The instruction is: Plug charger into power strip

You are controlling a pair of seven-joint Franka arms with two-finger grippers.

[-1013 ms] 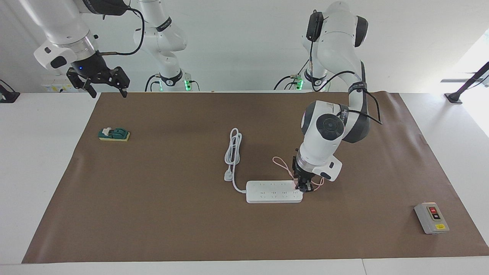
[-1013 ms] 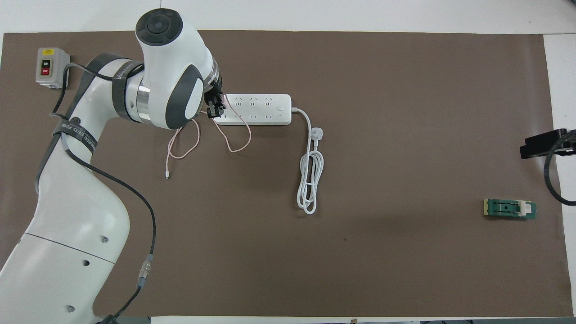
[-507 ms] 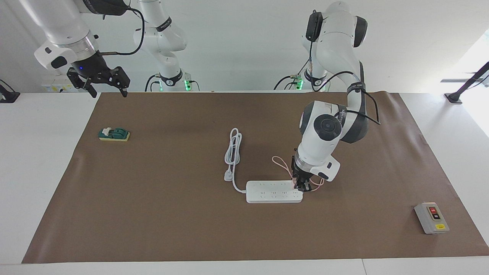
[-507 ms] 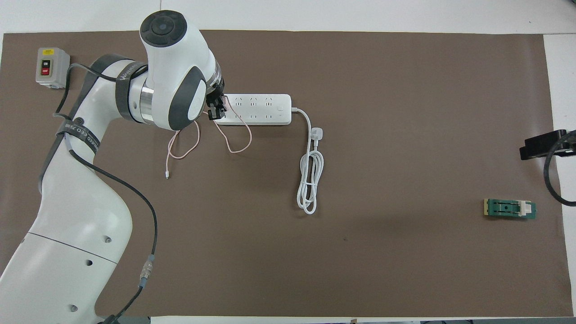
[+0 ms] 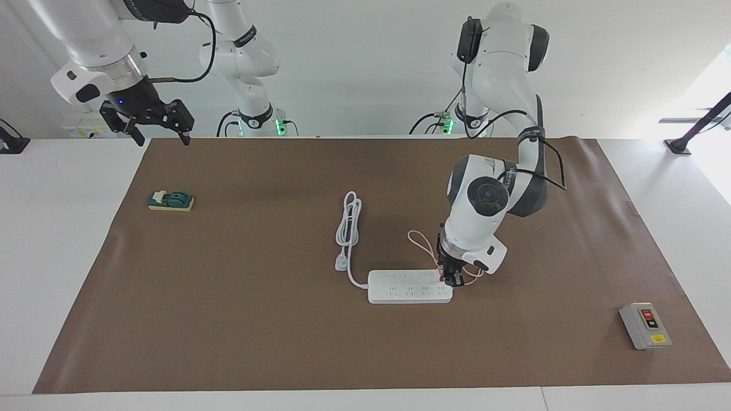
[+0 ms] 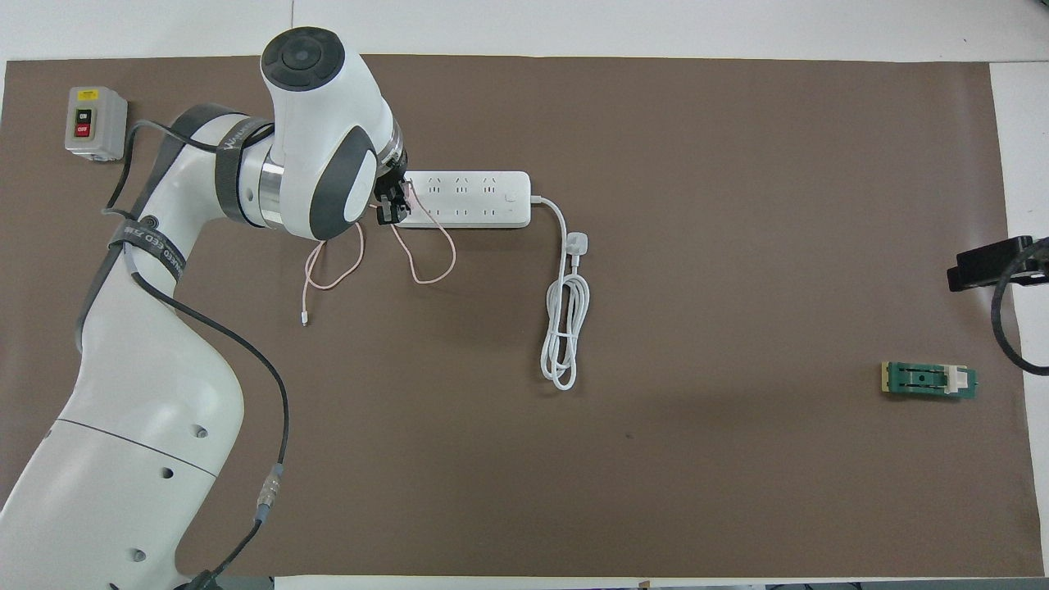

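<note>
The white power strip (image 5: pixel 408 286) lies flat on the brown mat, its thick white cord (image 5: pixel 349 225) coiled nearer to the robots. My left gripper (image 5: pixel 452 279) stands at the strip's end toward the left arm's side, fingers pointing down, shut on the small pink charger (image 5: pixel 442 276), which shows only as a pink edge at the strip's last sockets. The charger's thin pink cable (image 6: pixel 426 264) loops on the mat beside the strip (image 6: pixel 467 199). In the overhead view the left gripper (image 6: pixel 392 205) is partly hidden under the wrist. My right gripper (image 5: pixel 160 136) waits open, high over the mat's side edge.
A grey box with red and black buttons (image 5: pixel 645 325) sits toward the left arm's end, farther from the robots. A green and yellow block (image 5: pixel 170 201) lies toward the right arm's end. The strip's white plug (image 6: pixel 578 242) lies beside its coiled cord.
The left arm's wrist and elbow have swung slightly toward the strip. The gripper has stayed at the strip's end with the charger. The pink cable loop has shifted a little.
</note>
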